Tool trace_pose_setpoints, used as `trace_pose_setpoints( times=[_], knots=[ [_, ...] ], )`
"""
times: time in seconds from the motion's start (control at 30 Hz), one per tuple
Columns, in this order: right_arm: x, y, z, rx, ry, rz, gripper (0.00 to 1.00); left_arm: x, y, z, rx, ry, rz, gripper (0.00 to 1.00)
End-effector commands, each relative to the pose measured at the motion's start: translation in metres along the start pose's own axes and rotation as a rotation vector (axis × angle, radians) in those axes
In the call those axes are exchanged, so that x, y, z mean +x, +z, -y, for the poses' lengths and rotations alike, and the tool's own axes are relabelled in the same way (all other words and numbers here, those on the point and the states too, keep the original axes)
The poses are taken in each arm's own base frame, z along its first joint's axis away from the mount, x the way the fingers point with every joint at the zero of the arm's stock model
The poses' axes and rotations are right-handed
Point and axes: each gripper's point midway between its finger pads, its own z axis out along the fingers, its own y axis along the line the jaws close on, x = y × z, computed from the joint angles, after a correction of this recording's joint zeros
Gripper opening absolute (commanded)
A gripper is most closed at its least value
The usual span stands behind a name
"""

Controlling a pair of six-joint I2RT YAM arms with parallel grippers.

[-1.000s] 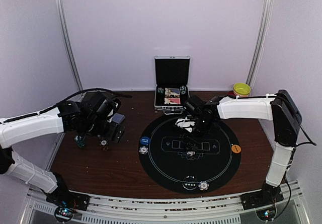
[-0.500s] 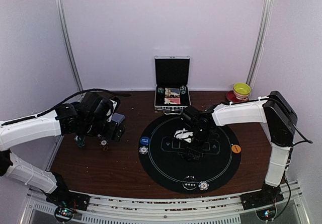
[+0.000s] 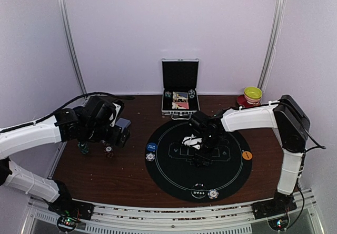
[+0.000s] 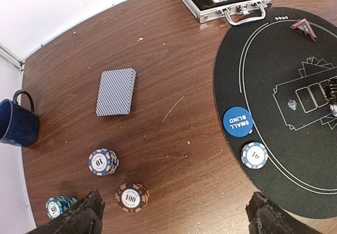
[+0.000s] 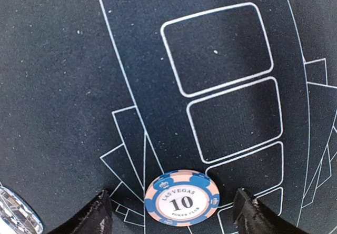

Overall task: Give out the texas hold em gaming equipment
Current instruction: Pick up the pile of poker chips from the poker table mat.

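Reaching for a chip, it seems | right gripper (image 5: pixel 176 213) spread around the 10 chip (image 5: pixel 181 197) in the middle of the black mat (image 5: pixel 63 87), not touching | left gripper (image 4: pixel 179 215) spread wide, empty, at the left | next: pinch chip's edges evenly.

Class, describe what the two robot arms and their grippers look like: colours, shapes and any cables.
The left arm and the right arm have smooth white tubular links with black joints and black wrist sections. A black cable loops off the left arm. The left gripper and the right gripper have black, rough-textured fingers.
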Motion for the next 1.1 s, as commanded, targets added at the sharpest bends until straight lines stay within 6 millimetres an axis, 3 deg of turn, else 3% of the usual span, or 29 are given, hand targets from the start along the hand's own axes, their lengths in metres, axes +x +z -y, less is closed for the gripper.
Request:
trace_pose_setpoints(
  times=[0.0, 0.33, 0.6, 0.83, 1.07],
  knots=[
    [0.018, 0.026, -0.009, -0.046, -0.01, -0.083, 0.75, -0.01, -0.004, -0.003, 0.003, -0.016, 0.05, 0.98],
    [0.025, 0.033, -0.006, -0.024, -0.007, -0.115, 0.5, -0.013, -0.008, -0.004, 0.004, -0.024, 0.064, 0.98],
    [0.022, 0.027, -0.006, -0.022, -0.004, -0.099, 0.22, -0.014, -0.01, -0.005, 0.005, -0.029, 0.072, 0.98],
    [0.012, 0.005, 0.008, 0.015, 0.027, -0.032, 0.18, -0.016, -0.012, -0.006, 0.006, -0.026, 0.08, 0.98],
    [0.019, -0.026, 0.054, 0.065, 0.161, 0.054, 0.17, -0.012, -0.008, 0.0, 0.028, 0.004, 0.058, 0.98]
  ],
)
